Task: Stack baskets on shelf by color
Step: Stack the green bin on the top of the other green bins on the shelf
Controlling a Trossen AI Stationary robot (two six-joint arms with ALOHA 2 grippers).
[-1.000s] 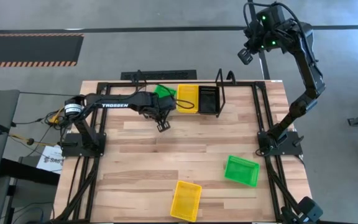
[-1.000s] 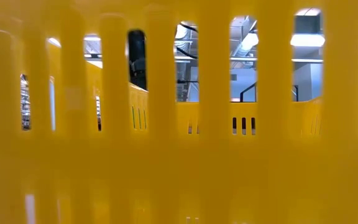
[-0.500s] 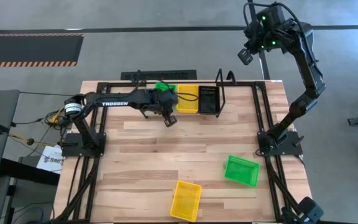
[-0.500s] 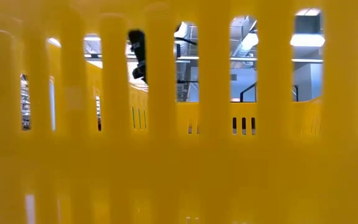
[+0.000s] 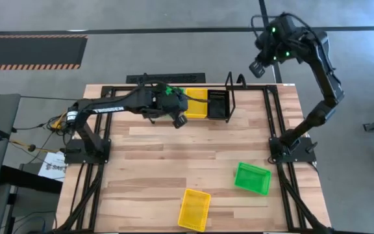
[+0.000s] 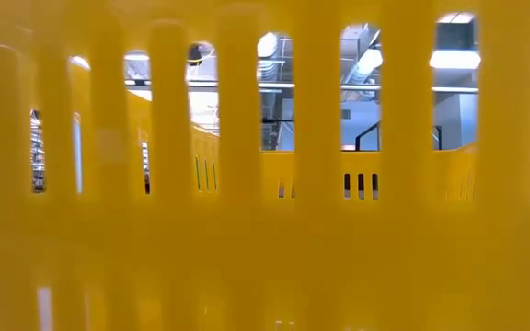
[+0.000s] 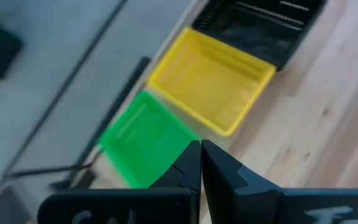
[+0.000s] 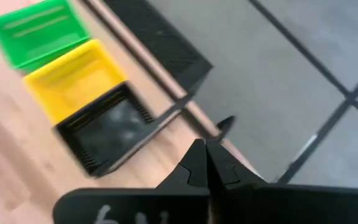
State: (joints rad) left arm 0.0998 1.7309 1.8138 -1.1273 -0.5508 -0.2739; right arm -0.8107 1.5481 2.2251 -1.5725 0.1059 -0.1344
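Green baskets: two in sight. One sits at the end of the shelf row (image 5: 169, 92), right by the left gripper's (image 5: 180, 121) tips; the other (image 5: 252, 178) lies loose on the wooden table (image 5: 148, 169), well away from both sets of fingers.
Yellow baskets: two. One stack (image 5: 196, 103) sits mid-row, just beyond the left fingers (image 7: 190, 163); one lies loose (image 5: 194, 209) near the table's front edge, pressed up against the low camera.
Black baskets: one stack (image 5: 217, 104), at the row's far end from the left fingers.
Shelf (image 5: 230, 97): along the table's back edge.
Left gripper: clenched, empty, hanging just in front of the green and yellow.
Right gripper (image 5: 257, 67): raised past the table's back corner, fingers (image 8: 197, 160) pressed together, grasping nothing.
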